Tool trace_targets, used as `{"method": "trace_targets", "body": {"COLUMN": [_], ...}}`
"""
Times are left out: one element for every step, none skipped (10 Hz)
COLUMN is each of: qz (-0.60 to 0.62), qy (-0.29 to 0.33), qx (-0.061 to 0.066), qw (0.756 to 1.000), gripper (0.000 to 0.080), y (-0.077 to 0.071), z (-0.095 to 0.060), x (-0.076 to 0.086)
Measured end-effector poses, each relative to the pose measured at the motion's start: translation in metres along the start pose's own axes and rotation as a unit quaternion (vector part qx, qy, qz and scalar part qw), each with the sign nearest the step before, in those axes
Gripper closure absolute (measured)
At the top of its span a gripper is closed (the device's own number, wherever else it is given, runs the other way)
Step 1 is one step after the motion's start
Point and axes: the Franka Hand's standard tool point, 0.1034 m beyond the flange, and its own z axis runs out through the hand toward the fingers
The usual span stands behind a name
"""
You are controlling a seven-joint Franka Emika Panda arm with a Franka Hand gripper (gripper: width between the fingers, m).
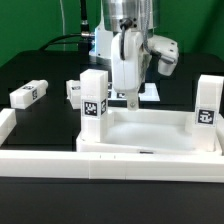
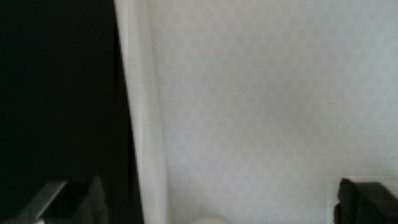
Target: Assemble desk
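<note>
The gripper [image 1: 130, 98] hung over the desk top's [image 1: 150, 132] far rim with its fingers [image 2: 366, 200] spread wide, holding nothing. The desk top lay by the bench's [image 1: 40, 62] near edge and carried two upright legs [image 1: 93, 97]. Two loose legs [image 1: 30, 93] lay beyond its corner.

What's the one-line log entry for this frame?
jaws: open, above desk top | standing legs: two, on top | loose legs: two, on table

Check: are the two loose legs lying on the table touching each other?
Apart. The exterior view shows bare black table between the outer loose leg and the inner loose leg.
</note>
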Motion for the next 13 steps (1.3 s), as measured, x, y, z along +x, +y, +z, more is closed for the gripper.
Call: {"method": "trace_targets", "body": {"qz": [-0.003,-0.008,-0.013,-0.014,-0.015,-0.016,-0.016,-0.016,-0.016,-0.016,-0.016,-0.016,-0.021], "qy": [0.006,0.011,0.009,0.010,0.011,0.010,0.011,0.011,0.011,0.011,0.011,0.010,0.009], "qx": [-0.009,-0.015,-0.024,-0.023,-0.024,-0.026,-0.025,-0.024,-0.023,-0.023,-0.024,-0.030,-0.034], "qw": [1.000,1.000,1.000,1.000,1.000,0.999,1.000,1.000,1.000,1.000,1.000,0.999,0.999], "gripper": [0.0151,0.0151,0.0151,0.0151,0.0151,0.0151,0.0151,0.0151,0.0293,0.0431,0.0568,0.0568,0.0730], "y": [0.004,0.007,0.008,0.006,0.007,0.007,0.006,0.006,0.006,0.006,0.006,0.010,0.012], "z": [0.011,0.020,0.022,0.023,0.024,0.025,0.025,0.024,0.024,0.024,0.025,0.026,0.026], "x": [0.001,-0.002,-0.005,-0.006,-0.007,-0.007,-0.008,-0.008,-0.008,-0.008,-0.008,-0.008,-0.008]}}
